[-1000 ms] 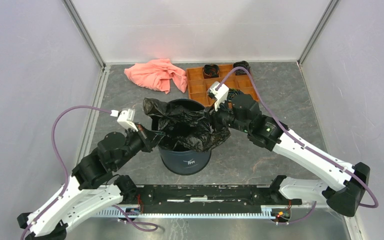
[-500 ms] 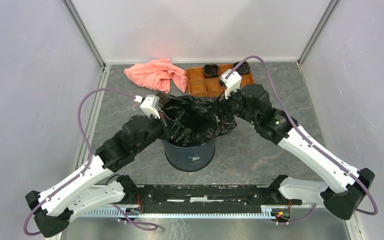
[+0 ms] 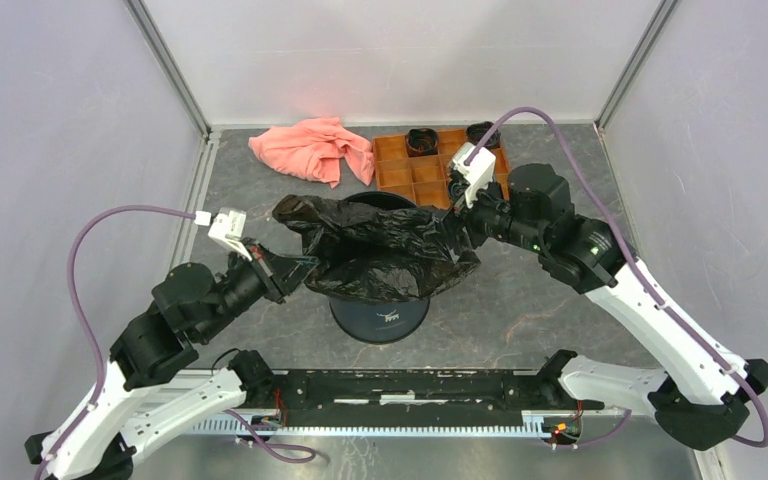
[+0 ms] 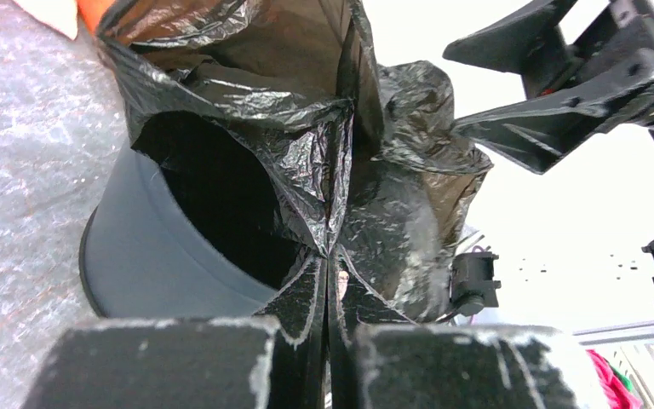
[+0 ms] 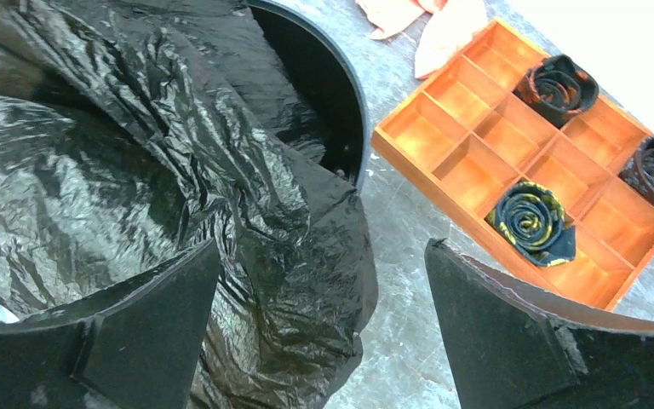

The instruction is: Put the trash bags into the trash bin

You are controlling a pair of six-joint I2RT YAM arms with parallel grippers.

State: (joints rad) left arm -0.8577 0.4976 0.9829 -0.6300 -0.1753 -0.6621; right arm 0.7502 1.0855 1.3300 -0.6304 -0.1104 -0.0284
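Note:
The black trash bag (image 3: pixel 385 250) lies spread over the mouth of the round dark trash bin (image 3: pixel 380 318) and hangs down its right side. My left gripper (image 3: pixel 298 266) is to the left of the bin and is shut on the bag's left edge. In the left wrist view the closed fingertips (image 4: pixel 311 294) pinch the film (image 4: pixel 306 162) beside the bin wall (image 4: pixel 149 256). My right gripper (image 3: pixel 456 232) is at the bin's right rim, above the hanging bag (image 5: pixel 136 153). It (image 5: pixel 322 251) is wide open and holds nothing. The bin's rim (image 5: pixel 351 102) shows behind.
An orange compartment tray (image 3: pixel 400 176) with dark rolled items (image 5: pixel 532 217) stands behind the bin, close to my right gripper. A salmon-pink cloth (image 3: pixel 312 148) lies at the back left. Enclosure walls stand on three sides.
My left arm has pulled back to the left with the bag's edge, stretching the bag wider over the bin. My right arm has shifted a little to the right.

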